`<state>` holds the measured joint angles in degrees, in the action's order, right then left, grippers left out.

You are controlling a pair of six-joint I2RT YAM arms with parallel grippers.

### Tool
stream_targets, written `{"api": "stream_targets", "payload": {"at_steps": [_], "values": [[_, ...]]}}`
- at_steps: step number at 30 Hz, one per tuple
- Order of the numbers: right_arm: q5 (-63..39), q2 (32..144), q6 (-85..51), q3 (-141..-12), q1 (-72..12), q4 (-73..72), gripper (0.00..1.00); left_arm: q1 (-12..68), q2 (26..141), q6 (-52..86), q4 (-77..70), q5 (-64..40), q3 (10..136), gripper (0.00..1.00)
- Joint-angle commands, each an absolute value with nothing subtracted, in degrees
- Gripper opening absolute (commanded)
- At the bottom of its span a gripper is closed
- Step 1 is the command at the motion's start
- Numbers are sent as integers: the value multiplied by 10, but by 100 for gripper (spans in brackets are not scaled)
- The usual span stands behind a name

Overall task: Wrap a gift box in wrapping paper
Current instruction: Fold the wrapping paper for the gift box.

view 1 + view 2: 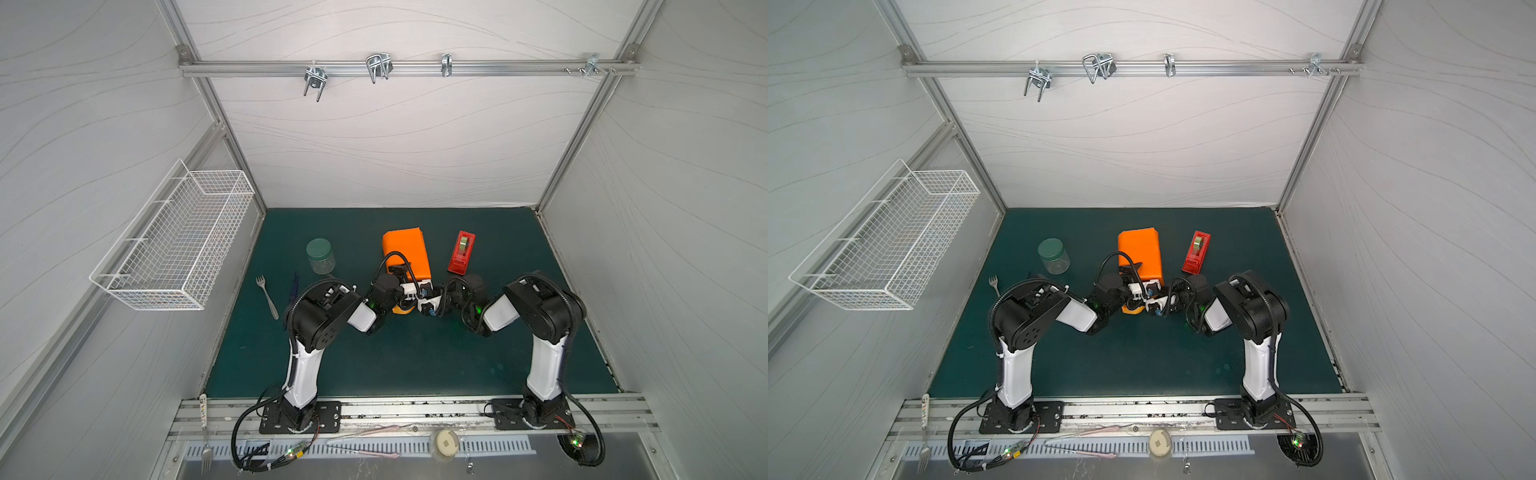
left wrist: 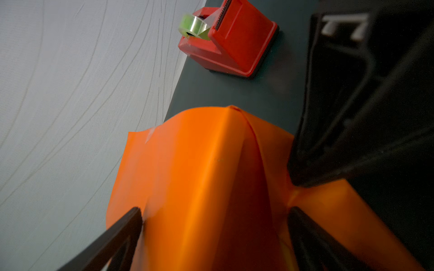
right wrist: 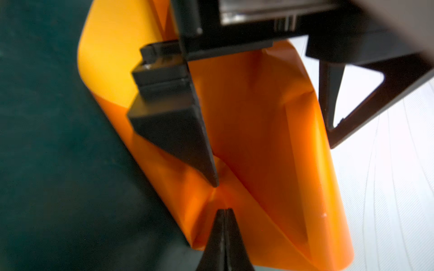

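We see plain glossy orange wrapping paper [image 2: 199,169] between the black jaws of our left gripper [image 2: 215,212], with a red plastic tape dispenser [image 2: 237,44] beyond them.

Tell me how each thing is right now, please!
wrapping paper: folded into a box shape, near end open.
gift box: hidden inside the paper.
left gripper: open, straddling the paper.
right gripper: shut at a paper fold.
tape dispenser: upright, roll loaded.
jar: upright, lid on.
fork: lying flat.

Bright even light; wrist views blurred, top views edge-bowed.
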<state>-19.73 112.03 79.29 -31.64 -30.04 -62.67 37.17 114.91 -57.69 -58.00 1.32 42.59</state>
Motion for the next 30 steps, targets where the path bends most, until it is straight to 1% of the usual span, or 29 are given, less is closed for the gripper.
{"api": "stream_targets", "payload": {"at_steps": [1,9,11,15,24,30], "values": [[-213,1159,840,-313,-306,-571,0,370,1140,-571,-582,8,428,99],[-254,1156,893,-321,-303,-484,0,370,1130,-564,-572,5,433,99],[-284,1139,914,-325,-294,-430,0,370,1125,-563,-567,5,435,99],[-312,1099,911,-353,-282,-303,0,370,1115,-554,-555,3,435,99],[-304,1110,920,-357,-284,-297,0,370,1075,-516,-514,-8,434,99],[-297,1115,916,-366,-286,-286,0,369,1007,-469,-400,-43,434,99]]}}
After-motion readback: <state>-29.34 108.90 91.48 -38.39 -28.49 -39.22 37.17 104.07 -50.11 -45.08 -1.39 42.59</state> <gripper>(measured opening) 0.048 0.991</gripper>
